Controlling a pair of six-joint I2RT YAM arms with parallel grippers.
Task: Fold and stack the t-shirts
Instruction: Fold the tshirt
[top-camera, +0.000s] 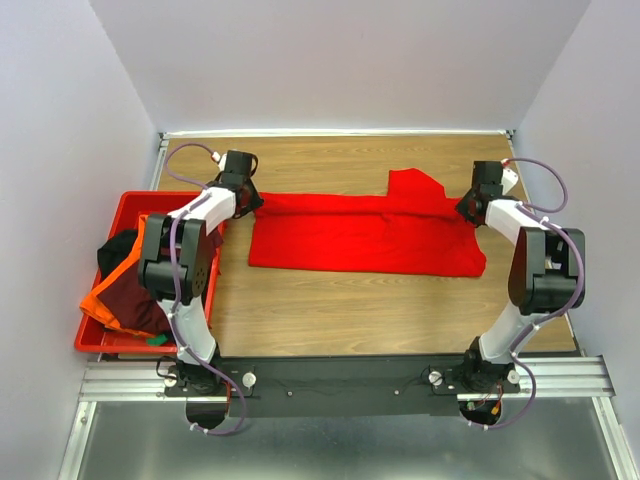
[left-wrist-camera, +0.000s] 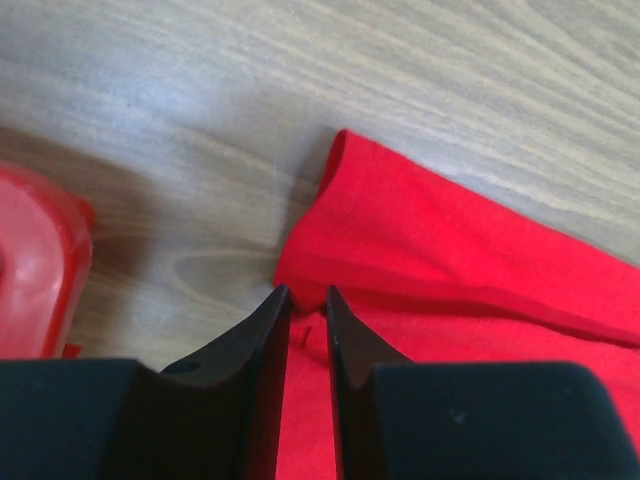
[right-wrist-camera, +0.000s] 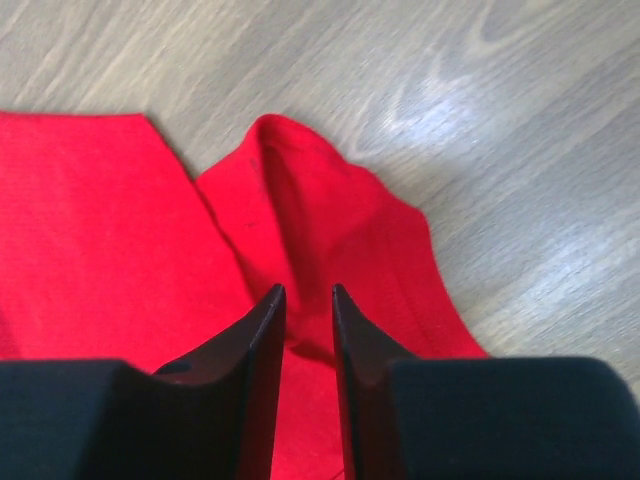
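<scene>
Your left gripper (left-wrist-camera: 305, 292) and right gripper (right-wrist-camera: 307, 290) reach forward, wrists tipped down, jaws narrowly parted, released; the bright red t-shirt (top-camera: 365, 235) lies flat under both fingertips, stretched between them.

Left hand (left-wrist-camera: 305, 292) and right hand (right-wrist-camera: 306, 290) both far forward, low, jaws of each narrowly parted.

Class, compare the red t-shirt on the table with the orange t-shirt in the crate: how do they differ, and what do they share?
The red t-shirt lies spread out on the table; the orange t-shirt is crumpled in the crate. The red t-shirt lies alone; the orange t-shirt is bundled with maroon cloth and black cloth. Both are plain, unpatterned cloth.
</scene>
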